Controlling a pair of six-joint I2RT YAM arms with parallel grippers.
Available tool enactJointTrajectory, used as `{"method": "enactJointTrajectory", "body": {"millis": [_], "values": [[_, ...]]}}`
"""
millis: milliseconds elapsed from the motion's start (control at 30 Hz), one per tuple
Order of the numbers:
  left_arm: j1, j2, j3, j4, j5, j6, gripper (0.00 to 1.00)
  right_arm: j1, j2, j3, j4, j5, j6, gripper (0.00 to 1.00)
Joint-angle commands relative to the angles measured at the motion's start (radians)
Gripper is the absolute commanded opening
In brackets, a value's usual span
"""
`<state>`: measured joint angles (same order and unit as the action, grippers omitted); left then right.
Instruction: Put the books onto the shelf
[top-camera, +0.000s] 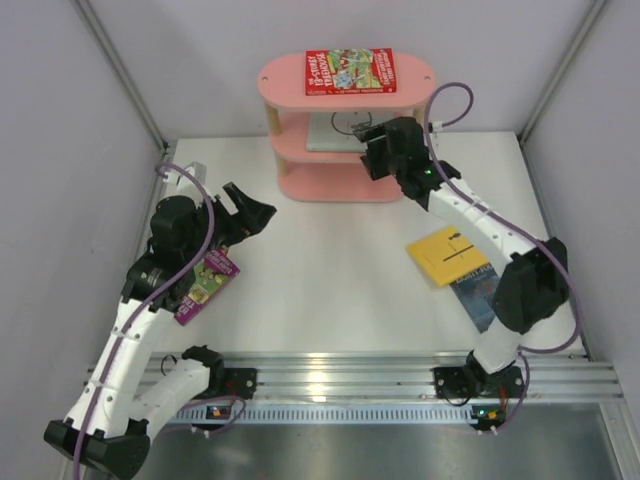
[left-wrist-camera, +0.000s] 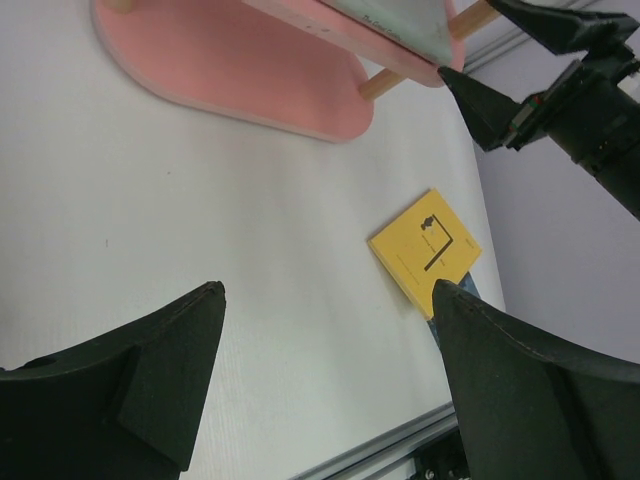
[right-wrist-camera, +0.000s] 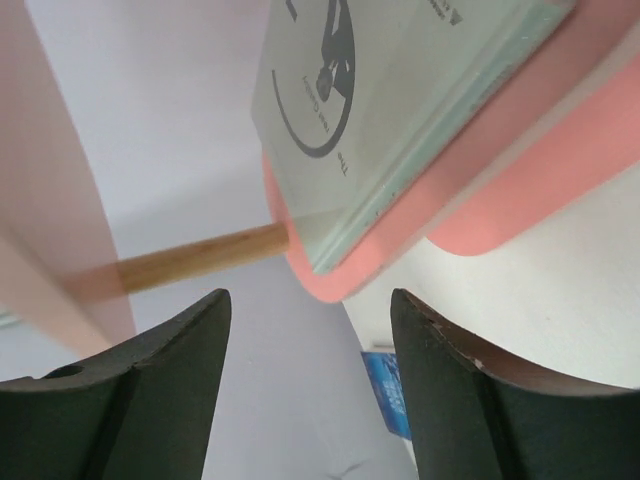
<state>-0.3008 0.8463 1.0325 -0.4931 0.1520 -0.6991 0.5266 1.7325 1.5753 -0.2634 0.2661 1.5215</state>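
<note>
shelf (top-camera: 282, 88) sits back-centre on the worktop (top-camera: 320, 270). top book (top-camera: 350, 72) lies flat on its top tier, mid book (top-camera: 335, 131) on the middle tier, right pincer (top-camera: 368, 152) just beside that tier's right end. Front-right on the worktop: upper book (top-camera: 445, 255) overlaps lower book (top-camera: 480, 297). Then left book (top-camera: 205, 285) lies front-left, partly under the left arm (top-camera: 150, 300).

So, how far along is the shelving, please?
Done: red book on the shelf top, grey-green book on its middle tier. In hand: nothing; right hand open at that book, left hand open too. Left: yellow book, dark blue book and purple book, lying on the table.
</note>
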Motion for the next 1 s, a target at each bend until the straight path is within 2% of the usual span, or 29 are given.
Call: {"method": "enactJointTrajectory", "body": {"millis": [0,33,167,233,333,400,467,500,600,767,967], "values": [[0.003,-0.044,0.058,0.010,0.011,0.018,0.89,-0.031,-0.193,-0.118,0.016,-0.083,-0.112,0.67],[0.003,-0.050,0.057,0.010,0.020,0.018,0.89,-0.036,-0.230,-0.221,0.018,-0.097,-0.122,0.70],[0.003,-0.078,0.032,0.016,0.086,0.010,0.90,-0.126,-0.399,-0.446,0.006,-0.191,-0.251,0.82],[0.003,-0.073,0.009,0.024,0.167,0.012,0.90,-0.216,-0.505,-0.558,-0.058,-0.241,-0.315,0.84],[0.003,-0.059,-0.046,0.051,0.277,-0.013,0.89,-0.330,-0.666,-0.683,-0.141,-0.238,-0.389,0.85],[0.003,-0.056,-0.098,0.076,0.307,-0.034,0.89,-0.437,-0.750,-0.734,-0.223,-0.242,-0.426,0.86],[0.003,-0.058,-0.129,0.108,0.325,-0.049,0.89,-0.519,-0.778,-0.805,-0.287,-0.261,-0.489,0.86],[0.003,-0.056,-0.150,0.111,0.327,-0.053,0.89,-0.656,-0.789,-0.837,-0.283,-0.309,-0.518,0.86],[0.003,-0.052,-0.169,0.122,0.336,-0.054,0.89,-0.808,-0.783,-0.943,-0.231,-0.480,-0.618,0.84],[0.003,-0.047,-0.176,0.120,0.333,-0.045,0.89,-0.878,-0.757,-1.012,-0.162,-0.547,-0.681,0.84],[0.003,-0.030,-0.181,0.116,0.316,-0.036,0.88,-0.904,-0.754,-1.156,0.010,-0.556,-0.658,0.83]]}}
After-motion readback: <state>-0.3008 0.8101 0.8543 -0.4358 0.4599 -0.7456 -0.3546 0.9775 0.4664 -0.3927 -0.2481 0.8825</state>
